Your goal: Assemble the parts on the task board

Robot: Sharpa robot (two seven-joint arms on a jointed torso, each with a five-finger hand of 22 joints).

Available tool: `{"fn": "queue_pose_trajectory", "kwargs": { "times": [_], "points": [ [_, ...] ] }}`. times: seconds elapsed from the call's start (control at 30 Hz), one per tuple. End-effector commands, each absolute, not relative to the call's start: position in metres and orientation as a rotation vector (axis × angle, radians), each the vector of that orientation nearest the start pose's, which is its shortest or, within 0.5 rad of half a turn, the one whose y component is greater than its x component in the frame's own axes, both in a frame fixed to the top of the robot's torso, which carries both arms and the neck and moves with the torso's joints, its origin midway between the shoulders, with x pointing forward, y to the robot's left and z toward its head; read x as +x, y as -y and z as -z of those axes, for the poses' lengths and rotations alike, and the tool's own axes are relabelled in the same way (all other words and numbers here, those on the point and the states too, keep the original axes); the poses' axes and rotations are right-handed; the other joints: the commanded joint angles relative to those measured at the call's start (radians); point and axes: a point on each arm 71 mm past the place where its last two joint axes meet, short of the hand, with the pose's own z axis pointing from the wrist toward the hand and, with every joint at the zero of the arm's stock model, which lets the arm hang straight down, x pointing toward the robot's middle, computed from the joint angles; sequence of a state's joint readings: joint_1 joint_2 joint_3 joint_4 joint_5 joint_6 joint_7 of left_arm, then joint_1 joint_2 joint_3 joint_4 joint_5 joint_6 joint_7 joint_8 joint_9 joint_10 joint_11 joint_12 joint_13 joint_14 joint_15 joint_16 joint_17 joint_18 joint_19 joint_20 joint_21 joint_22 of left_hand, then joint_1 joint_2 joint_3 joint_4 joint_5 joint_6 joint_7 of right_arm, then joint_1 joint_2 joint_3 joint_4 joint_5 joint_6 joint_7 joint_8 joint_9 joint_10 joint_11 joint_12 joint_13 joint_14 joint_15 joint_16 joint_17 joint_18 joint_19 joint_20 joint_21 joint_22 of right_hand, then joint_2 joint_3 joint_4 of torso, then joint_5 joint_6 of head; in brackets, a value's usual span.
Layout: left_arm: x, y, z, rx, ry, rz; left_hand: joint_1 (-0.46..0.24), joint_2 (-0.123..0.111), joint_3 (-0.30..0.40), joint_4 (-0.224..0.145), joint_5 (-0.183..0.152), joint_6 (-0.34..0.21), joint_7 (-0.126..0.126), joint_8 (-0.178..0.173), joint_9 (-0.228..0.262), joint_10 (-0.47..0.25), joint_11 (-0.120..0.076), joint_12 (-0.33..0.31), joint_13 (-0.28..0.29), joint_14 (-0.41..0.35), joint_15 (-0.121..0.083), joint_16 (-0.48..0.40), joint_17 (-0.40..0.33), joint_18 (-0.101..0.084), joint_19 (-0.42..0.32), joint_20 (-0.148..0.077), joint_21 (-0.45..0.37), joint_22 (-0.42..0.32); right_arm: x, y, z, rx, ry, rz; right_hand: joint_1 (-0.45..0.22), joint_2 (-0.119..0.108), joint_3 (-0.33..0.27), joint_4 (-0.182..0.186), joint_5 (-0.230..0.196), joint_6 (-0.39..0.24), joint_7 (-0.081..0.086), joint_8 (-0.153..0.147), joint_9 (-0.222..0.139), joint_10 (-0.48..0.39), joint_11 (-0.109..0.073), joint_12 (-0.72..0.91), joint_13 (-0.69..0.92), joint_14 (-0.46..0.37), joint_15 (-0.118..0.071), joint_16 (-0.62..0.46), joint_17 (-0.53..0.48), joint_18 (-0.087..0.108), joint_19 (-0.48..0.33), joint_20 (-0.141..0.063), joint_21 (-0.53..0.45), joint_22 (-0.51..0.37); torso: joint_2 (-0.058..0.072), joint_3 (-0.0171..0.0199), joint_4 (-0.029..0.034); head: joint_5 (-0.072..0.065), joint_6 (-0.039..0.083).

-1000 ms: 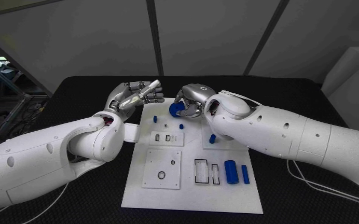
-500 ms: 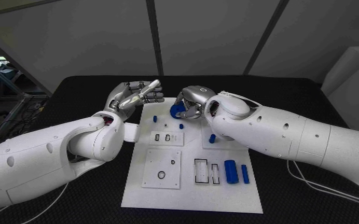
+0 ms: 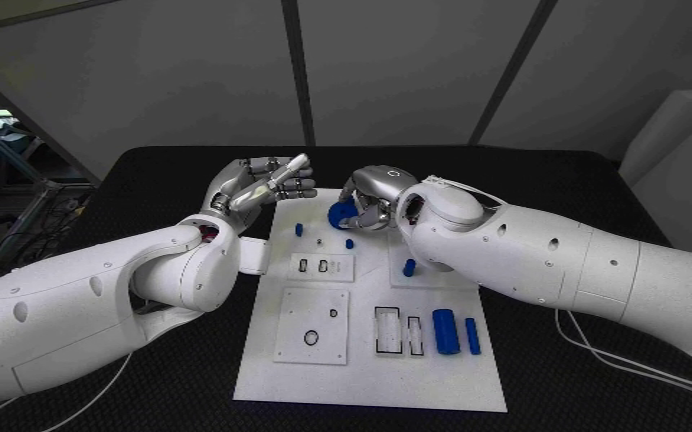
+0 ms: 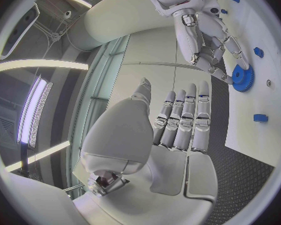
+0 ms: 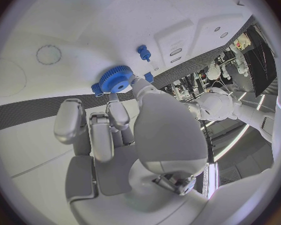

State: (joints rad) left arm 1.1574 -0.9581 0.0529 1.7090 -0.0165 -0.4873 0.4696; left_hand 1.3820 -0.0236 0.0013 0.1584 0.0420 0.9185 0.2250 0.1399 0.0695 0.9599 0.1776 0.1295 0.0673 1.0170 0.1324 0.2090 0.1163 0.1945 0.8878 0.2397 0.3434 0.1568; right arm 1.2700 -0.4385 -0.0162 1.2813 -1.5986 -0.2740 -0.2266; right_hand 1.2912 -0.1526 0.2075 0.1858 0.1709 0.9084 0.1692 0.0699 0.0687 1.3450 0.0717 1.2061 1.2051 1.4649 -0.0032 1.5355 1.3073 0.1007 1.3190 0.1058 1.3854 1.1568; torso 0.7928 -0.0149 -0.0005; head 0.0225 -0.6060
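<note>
The right hand (image 3: 372,195) pinches the blue gear (image 3: 342,213) just under its fingertips, low over the task board (image 3: 368,377). It should lower it level. The left hand (image 3: 263,185) hovers released beside it.

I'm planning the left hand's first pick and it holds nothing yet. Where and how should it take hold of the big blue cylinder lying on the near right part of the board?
Grip the big blue cylinder across its round middle, coming from straight above. It lies flat on the task board, its long axis running toward the robot. A slimmer blue cylinder lies close on its right, leaving little room for a finger there.
</note>
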Motion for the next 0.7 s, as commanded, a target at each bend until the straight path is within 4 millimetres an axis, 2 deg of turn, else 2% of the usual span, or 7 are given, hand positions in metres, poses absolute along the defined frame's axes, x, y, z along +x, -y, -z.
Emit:
{"fn": "queue_pose_trajectory", "kwargs": {
  "times": [0.03,0.13,0.23,0.27,0.7],
  "points": [
    [0.4615,-0.2219,0.1432,-1.085,-1.231,1.533,-0.002,0.008,-0.005,0.000,0.005,0.005,0.002,-0.004,-0.001,0.005,0.003,-0.004,-0.001,0.001,0.003,-0.007,0.000,-0.015,-0.005,0.000,0.002,-0.002,0.5259,0.0587,0.1486,-0.311,-1.565,-0.614,-0.042,-0.002,-0.019,0.040,-0.014,-0.011,0.002,-0.004,0.001,0.001,0.011,-0.001,0.002,0.091,0.012,0.008,0.195,-0.020,0.001,0.011,-0.002,0.002,0.000,-0.0002,0.0012,0.000,0.001],
    [0.4616,-0.2218,0.1432,-1.086,-1.231,1.534,-0.002,0.008,-0.005,0.000,0.005,0.004,0.002,-0.004,-0.001,0.005,0.003,-0.004,-0.001,0.001,0.003,-0.007,0.000,-0.015,-0.005,0.000,0.002,-0.002,0.5265,0.0594,0.1496,-0.307,-1.578,-0.607,-0.090,-0.005,-0.044,0.096,-0.012,-0.013,0.005,-0.003,0.003,0.002,0.015,0.003,0.006,0.092,0.016,0.011,0.203,-0.020,0.002,0.015,-0.001,0.004,0.000,-0.0001,0.0006,0.001,0.001],
    [0.4615,-0.2214,0.1433,-1.086,-1.234,1.535,-0.003,0.008,-0.006,0.000,0.005,0.003,0.003,-0.005,-0.002,0.004,0.003,-0.005,-0.001,0.001,0.004,-0.007,0.000,-0.015,-0.006,0.000,0.002,-0.002,0.5269,0.0602,0.1513,-0.312,-1.600,-0.603,-0.140,0.019,-0.095,0.098,0.120,-0.018,0.007,-0.003,0.004,-0.003,0.017,0.003,0.006,0.093,0.018,0.012,0.206,-0.020,0.003,0.017,-0.001,0.005,0.000,0.0000,0.0002,0.001,0.000],
    [0.4615,-0.2213,0.1434,-1.086,-1.235,1.536,-0.003,0.008,-0.007,-0.001,0.005,0.001,0.005,-0.008,-0.002,0.002,0.005,-0.007,-0.001,0.001,0.004,-0.009,0.000,-0.015,-0.006,0.001,0.001,-0.002,0.5268,0.0602,0.1517,-0.314,-1.605,-0.603,-0.141,0.022,-0.105,0.098,0.131,-0.018,0.007,-0.002,0.004,-0.005,0.018,0.003,0.006,0.093,0.018,0.012,0.206,-0.020,0.002,0.018,-0.001,0.004,0.000,0.0001,0.0002,0.002,0.000],
    [0.4614,-0.2209,0.1434,-1.087,-1.236,1.537,-0.003,0.009,-0.009,-0.002,0.005,-0.001,0.007,-0.011,-0.003,0.001,0.006,-0.010,-0.001,0.000,0.005,-0.010,0.000,-0.016,-0.007,0.001,0.001,-0.002,0.5269,0.0665,0.1518,-0.299,-1.611,-0.595,-0.121,0.053,-0.146,0.091,0.178,-0.006,0.004,0.003,0.008,0.002,0.015,0.016,0.019,0.093,0.017,0.014,0.210,-0.020,0.006,0.018,0.001,0.011,-0.001,0.0000,0.0000,0.002,-0.004]
  ]
}}
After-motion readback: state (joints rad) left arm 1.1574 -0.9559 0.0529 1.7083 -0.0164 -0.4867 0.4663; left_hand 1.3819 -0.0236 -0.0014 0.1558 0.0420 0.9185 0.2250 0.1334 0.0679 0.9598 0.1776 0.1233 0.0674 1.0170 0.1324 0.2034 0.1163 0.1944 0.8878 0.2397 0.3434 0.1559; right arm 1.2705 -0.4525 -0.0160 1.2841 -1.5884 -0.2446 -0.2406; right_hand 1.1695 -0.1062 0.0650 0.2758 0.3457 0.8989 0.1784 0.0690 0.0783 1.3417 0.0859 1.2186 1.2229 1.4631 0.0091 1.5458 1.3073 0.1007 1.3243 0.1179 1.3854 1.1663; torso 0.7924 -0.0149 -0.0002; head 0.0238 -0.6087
